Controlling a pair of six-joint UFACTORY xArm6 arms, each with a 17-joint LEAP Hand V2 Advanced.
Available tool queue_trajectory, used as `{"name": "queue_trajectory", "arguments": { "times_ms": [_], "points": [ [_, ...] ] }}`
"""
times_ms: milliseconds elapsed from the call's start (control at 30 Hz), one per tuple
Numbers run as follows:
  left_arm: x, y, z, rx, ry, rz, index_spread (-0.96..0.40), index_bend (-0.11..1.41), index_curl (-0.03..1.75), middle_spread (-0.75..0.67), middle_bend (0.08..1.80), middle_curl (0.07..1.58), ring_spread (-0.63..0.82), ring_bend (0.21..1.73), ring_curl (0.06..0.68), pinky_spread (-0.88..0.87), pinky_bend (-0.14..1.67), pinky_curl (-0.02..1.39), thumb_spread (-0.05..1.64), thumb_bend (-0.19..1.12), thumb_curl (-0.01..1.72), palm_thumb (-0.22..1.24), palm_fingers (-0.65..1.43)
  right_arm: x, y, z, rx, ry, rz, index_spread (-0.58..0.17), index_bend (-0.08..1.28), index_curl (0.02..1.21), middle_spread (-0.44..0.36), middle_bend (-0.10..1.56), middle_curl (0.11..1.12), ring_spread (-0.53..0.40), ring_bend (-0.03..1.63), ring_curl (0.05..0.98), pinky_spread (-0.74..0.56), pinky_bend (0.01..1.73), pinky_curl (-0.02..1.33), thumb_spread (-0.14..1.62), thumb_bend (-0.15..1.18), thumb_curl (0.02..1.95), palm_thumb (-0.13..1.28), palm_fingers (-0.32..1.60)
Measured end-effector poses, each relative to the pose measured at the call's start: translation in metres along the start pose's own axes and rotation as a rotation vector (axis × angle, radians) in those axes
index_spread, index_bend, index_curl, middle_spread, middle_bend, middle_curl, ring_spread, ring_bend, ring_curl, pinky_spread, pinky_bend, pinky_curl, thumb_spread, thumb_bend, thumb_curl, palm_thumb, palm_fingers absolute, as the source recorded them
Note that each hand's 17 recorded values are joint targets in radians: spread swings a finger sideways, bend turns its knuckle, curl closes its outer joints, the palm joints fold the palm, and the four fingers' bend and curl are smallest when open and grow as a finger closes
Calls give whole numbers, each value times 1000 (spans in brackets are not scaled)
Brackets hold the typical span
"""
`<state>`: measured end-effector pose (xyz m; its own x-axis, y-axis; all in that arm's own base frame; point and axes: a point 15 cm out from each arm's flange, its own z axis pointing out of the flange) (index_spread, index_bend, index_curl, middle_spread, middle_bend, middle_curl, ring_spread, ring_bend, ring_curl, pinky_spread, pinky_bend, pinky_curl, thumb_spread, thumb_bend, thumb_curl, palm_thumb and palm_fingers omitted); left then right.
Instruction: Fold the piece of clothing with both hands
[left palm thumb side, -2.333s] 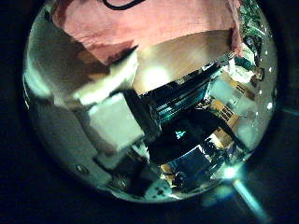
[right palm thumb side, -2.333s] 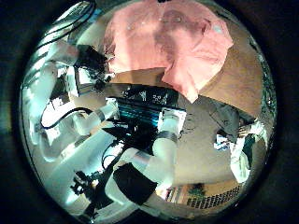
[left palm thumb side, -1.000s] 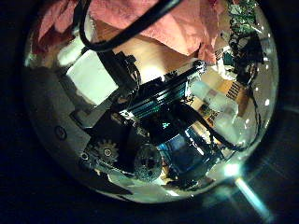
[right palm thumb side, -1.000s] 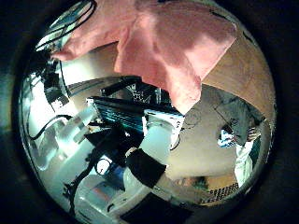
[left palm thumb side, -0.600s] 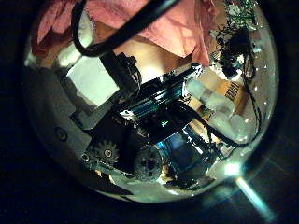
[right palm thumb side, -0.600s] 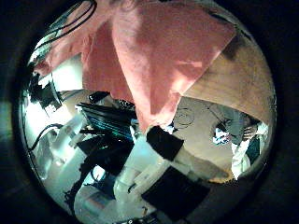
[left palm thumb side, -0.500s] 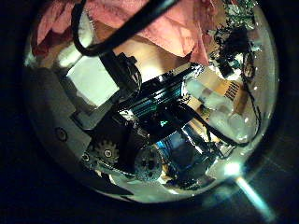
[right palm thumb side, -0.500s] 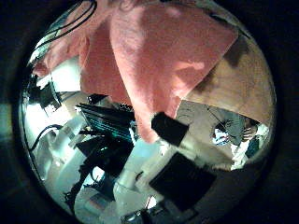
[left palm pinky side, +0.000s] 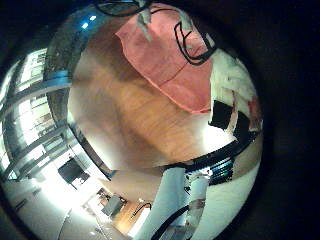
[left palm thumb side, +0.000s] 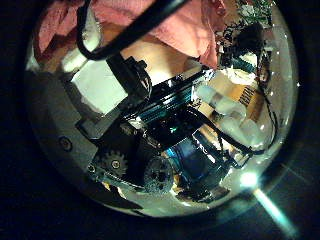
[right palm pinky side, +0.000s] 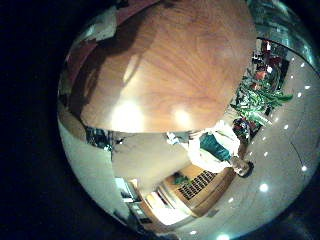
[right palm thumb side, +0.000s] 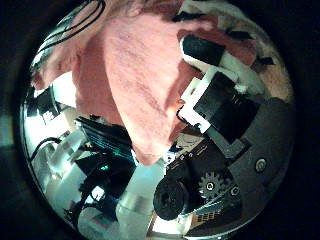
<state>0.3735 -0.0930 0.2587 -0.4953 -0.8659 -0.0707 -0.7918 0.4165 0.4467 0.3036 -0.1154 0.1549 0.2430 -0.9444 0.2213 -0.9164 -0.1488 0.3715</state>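
Note:
The pink garment (left palm pinky side: 165, 55) lies on the wooden table (left palm pinky side: 125, 120) in the left little finger side palm view, and my left hand's fingers (left palm pinky side: 235, 100) reach its edge. In the left thumb side palm view the garment (left palm thumb side: 150, 20) is bunched close to the palm, with my left hand (left palm thumb side: 100, 88) curled at it. In the right thumb side palm view the garment (right palm thumb side: 125, 85) fills much of the picture and hangs close to the palm. My right hand (right palm thumb side: 215, 95) is curled onto the cloth.
The right little finger side palm view shows bare wooden table (right palm pinky side: 170, 60) and its edge, with the room beyond. A black cable (left palm pinky side: 190, 35) loops across the garment.
The right hand's fingers have curled in across the cloth, which has come closer to that palm and off the table. The left hand's fingers curled at the cloth's edge earlier and have since held still.

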Motion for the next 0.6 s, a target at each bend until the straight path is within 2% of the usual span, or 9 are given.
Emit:
{"name": "queue_trajectory", "arguments": {
  "times_ms": [100,267,500,533,567,600],
  "points": [
    [-4,3,-1,4,11,0,-703,420,1425,-624,917,1162,-429,1451,540,-651,1061,823,1101,-9,732,793,943,11,4,-11,41,-3,35,-382,977,767,-219,1132,819,-260,1296,607,-289,1340,526,1038,69,574,980,1128],
    [-10,11,-8,20,17,-2,-698,406,1437,-628,906,1166,-430,1443,540,-654,1050,826,1101,-9,734,792,950,33,18,-34,116,-1,82,-351,1027,831,-194,1196,858,-253,1341,659,-242,1393,585,1048,45,631,973,1068],
    [-18,33,-4,-6,39,21,-689,387,1453,-635,891,1173,-432,1433,540,-660,1036,830,1101,-9,737,792,960,15,31,-79,241,-72,64,-323,1040,880,-173,1227,874,-242,1354,701,-223,1396,631,1051,12,699,967,1055],
    [-18,33,-3,-9,42,21,-688,385,1455,-636,889,1174,-432,1432,540,-660,1034,831,1101,-9,737,792,962,11,32,-83,248,-74,55,-321,1038,886,-171,1226,874,-240,1357,705,-221,1391,634,1049,-2,704,951,1056],
    [-19,33,-3,-8,43,20,-687,382,1456,-636,887,1175,-432,1430,540,-661,1032,832,1101,-9,737,792,963,9,33,-85,255,-72,49,-318,1016,881,-168,1212,862,-239,1351,697,-243,1359,624,1064,-54,683,853,1064],
    [-19,33,-3,-8,44,20,-685,381,1458,-638,881,1175,-432,1430,540,-662,1031,833,1101,-9,738,792,962,7,35,-87,259,-70,48,-319,991,873,-169,1196,849,-234,1346,688,-263,1324,615,1084,-41,669,840,1073]
  ]
}}
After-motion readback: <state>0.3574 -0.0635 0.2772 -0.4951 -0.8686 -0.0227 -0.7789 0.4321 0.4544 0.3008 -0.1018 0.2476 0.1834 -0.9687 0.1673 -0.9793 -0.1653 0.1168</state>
